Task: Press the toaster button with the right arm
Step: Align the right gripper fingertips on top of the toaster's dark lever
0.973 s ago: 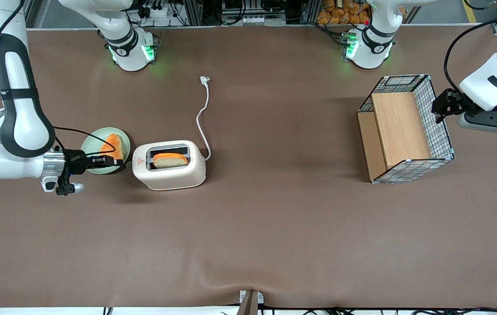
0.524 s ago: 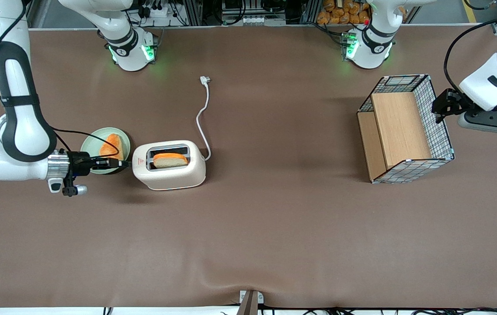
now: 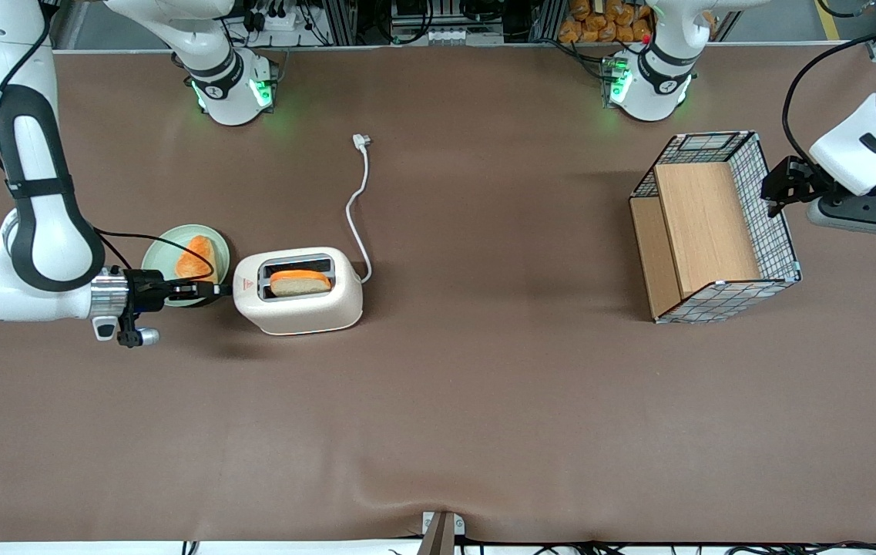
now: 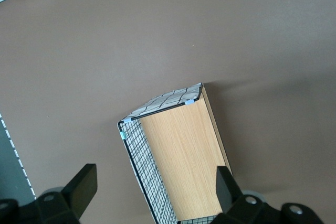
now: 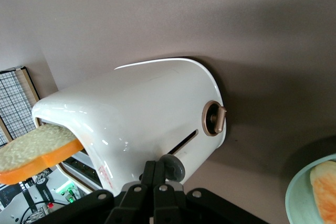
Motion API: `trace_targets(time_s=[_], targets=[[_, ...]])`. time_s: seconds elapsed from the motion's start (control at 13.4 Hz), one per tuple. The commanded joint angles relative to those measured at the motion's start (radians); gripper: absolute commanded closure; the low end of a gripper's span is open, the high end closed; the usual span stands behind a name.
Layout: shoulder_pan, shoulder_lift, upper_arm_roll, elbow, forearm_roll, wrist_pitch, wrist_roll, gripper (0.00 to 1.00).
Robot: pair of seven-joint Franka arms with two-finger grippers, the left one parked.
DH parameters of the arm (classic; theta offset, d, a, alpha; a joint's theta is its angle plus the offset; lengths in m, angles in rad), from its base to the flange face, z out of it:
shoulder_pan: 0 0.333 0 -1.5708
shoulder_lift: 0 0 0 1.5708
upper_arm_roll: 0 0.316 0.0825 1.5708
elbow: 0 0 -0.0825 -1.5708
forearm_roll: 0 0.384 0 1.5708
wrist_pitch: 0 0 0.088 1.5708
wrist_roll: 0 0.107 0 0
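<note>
Fingers point(image 5: 154, 184) pressed together at toaster button point(image 5: 171, 167), toaster point(image 3: 298, 290) on brown tabletop point(image 3: 484, 401) w/ wire basket point(image 3: 715, 223).

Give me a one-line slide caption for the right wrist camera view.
Shut black gripper meets the grey lever knob on the cream-white rounded toaster, an orange-crusted bread slice standing in its slot.

I see the gripper point(image 3: 216, 290) against the toaster's point(image 3: 299, 307) narrow end, its closed tips on the button point(image 5: 172, 166). Bread point(image 3: 300, 281) stands in the toaster's slot. The plate point(image 3: 164, 253) lies just beside that end. The basket point(image 3: 715, 227) sits well apart, toward the parked arm's end.
</note>
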Motion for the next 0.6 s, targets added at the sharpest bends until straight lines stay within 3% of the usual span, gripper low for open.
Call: trace_targets(time_s=[0.0, 0.52], targets=[[-0.016, 0.031, 0.01, -0.002, 0.043, 0.009, -0.024, 1.0], [-0.025, 0.071, 0.01, -0.001, 0.055, 0.009, -0.024, 1.0]])
